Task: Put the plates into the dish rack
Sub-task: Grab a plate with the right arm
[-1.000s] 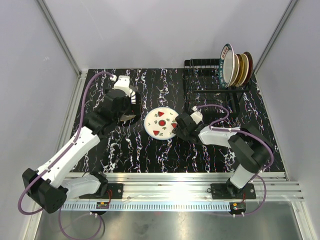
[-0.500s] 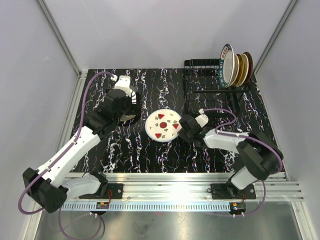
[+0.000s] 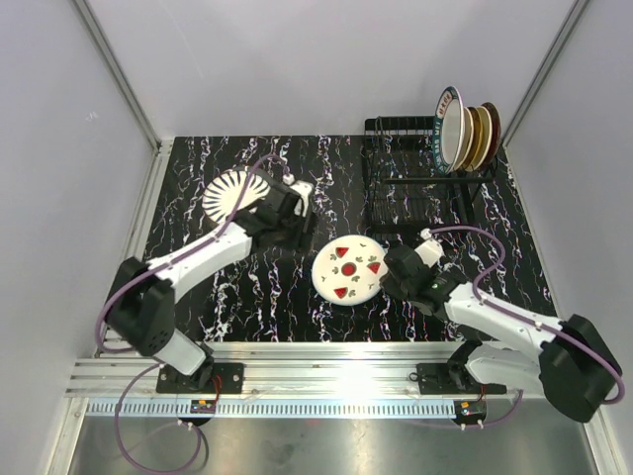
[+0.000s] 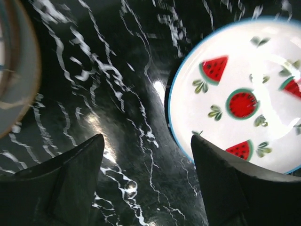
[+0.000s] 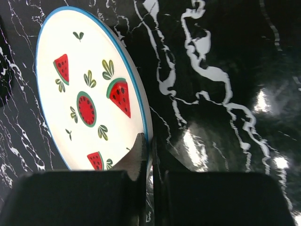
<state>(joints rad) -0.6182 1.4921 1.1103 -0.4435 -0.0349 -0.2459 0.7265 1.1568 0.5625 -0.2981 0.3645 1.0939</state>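
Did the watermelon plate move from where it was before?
Yes. The watermelon plate has come toward the near table edge and a bit to the right, judged against the dish rack, which stayed put. The right gripper pinches its rim.

Several unracked plates (image 3: 347, 268), one dish rack (image 3: 410, 198)

I saw the watermelon plate (image 3: 348, 268) at centre frame as white with a blue rim, red slices with green rinds, and green leaf sprigs. At upper left, the striped plate (image 3: 226, 196) showed black radial lines on white. The table (image 3: 247, 297) was black, veined white; the dish rack (image 3: 410, 198) was black.
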